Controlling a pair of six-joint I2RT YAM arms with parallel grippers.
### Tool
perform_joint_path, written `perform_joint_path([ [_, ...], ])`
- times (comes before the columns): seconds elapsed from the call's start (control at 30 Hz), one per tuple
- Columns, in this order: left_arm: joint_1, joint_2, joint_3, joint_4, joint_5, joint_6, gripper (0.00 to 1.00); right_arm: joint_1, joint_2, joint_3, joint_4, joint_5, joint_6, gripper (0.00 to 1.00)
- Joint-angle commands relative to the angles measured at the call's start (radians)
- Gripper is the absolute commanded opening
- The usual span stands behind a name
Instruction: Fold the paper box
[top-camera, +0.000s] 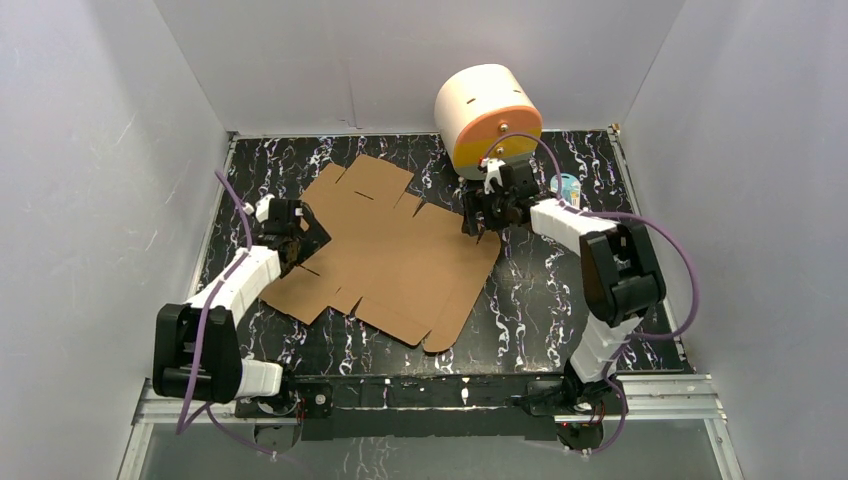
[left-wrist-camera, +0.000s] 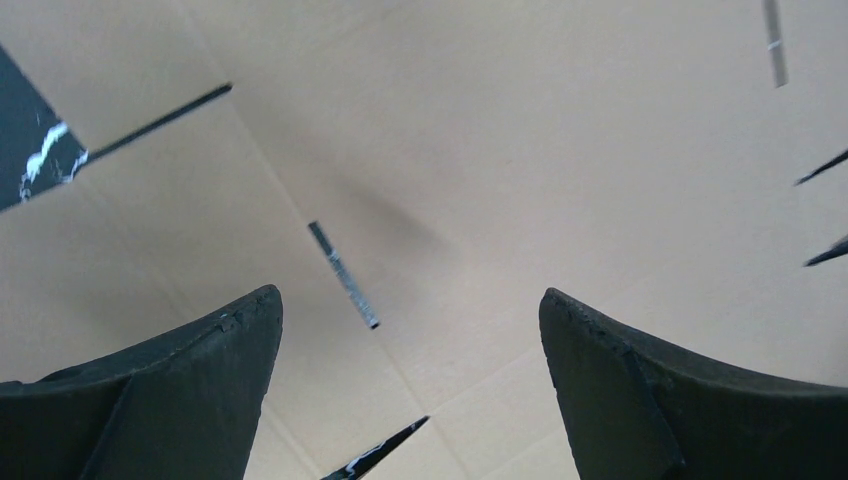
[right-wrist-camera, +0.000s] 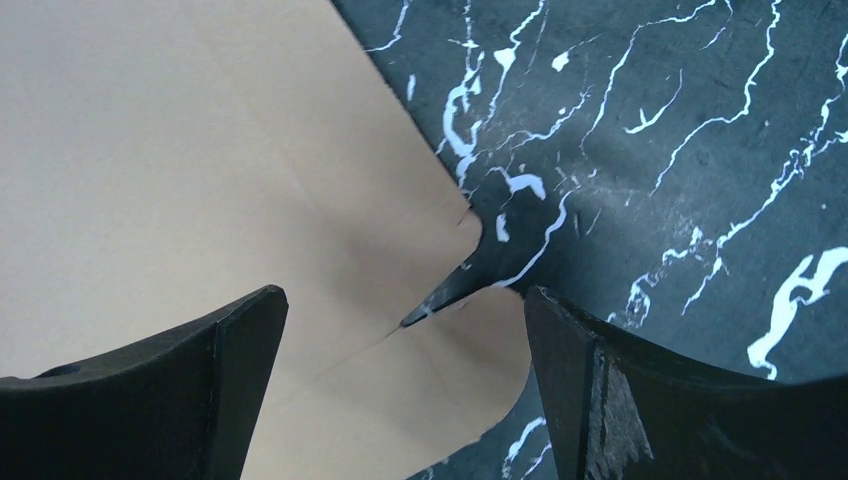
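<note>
From above, the box (top-camera: 385, 250) lay flat and unfolded on the counter (top-camera: 540, 300). It was a brown die-cut sheet spread over the middle and reaching toward the left edge, with flaps splayed toward both the far and near edges. The left claw (top-camera: 300, 232) sat over the sheet's left part. The right claw (top-camera: 478, 218) sat at the sheet's right edge, toward the far side. A white cylinder (top-camera: 485, 110) with an orange face sat at the far edge, just behind the right claw.

In the left wrist view, the left claw (left-wrist-camera: 410, 300) was released, its two dark fingers (left-wrist-camera: 190, 390) wide apart and holding nothing. The box (left-wrist-camera: 520, 130) filled nearly the whole view beneath them. A narrow slot (left-wrist-camera: 345, 275) cut in the cardboard lay between the fingers, and a sliver of counter (left-wrist-camera: 30, 130) showed at the upper left. Whether the fingertips touched the sheet could not be told.

In the right wrist view, the right claw (right-wrist-camera: 405, 300) was likewise spread wide and grasped nothing. The edge of the box (right-wrist-camera: 180, 150) ran diagonally under it, with cardboard on the left and black, white-veined counter (right-wrist-camera: 680, 150) on the right. A notch (right-wrist-camera: 455, 282) between two flaps lay between the fingers (right-wrist-camera: 640, 400). The left finger was over cardboard and the right one mostly over the counter.
</note>
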Motion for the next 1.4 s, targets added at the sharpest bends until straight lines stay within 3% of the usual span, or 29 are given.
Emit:
perform_joint_path([
  [0.0,0.005,-0.020,-0.038,-0.031,0.022,-0.032,0.97,-0.019,0.065,0.080,0.060,-0.063,-0.046,0.99],
  [0.2,0.006,0.034,-0.030,-0.032,0.030,-0.026,0.97,-0.022,0.102,0.051,0.037,-0.079,-0.028,0.99],
  [0.5,0.006,0.067,0.001,-0.035,0.044,0.006,0.97,0.015,-0.072,-0.193,-0.005,-0.099,0.038,0.99],
  [0.7,0.006,0.096,0.031,-0.027,0.050,0.027,0.97,0.161,-0.311,-0.410,0.011,-0.060,0.171,0.99],
  [0.87,0.005,0.153,0.086,-0.026,0.098,0.048,0.97,0.295,-0.421,-0.468,0.010,-0.011,0.262,0.99],
  [1.1,0.006,0.199,0.124,-0.027,0.158,0.061,0.97,0.313,-0.444,-0.407,0.037,0.084,0.220,0.99],
  [1.2,0.006,0.184,0.127,-0.035,0.147,0.079,0.97,0.309,-0.364,-0.323,0.083,0.103,0.197,0.98],
  [1.37,0.006,0.151,0.133,-0.065,0.100,0.138,0.97,0.303,-0.202,-0.189,0.169,0.279,0.175,0.98],
])
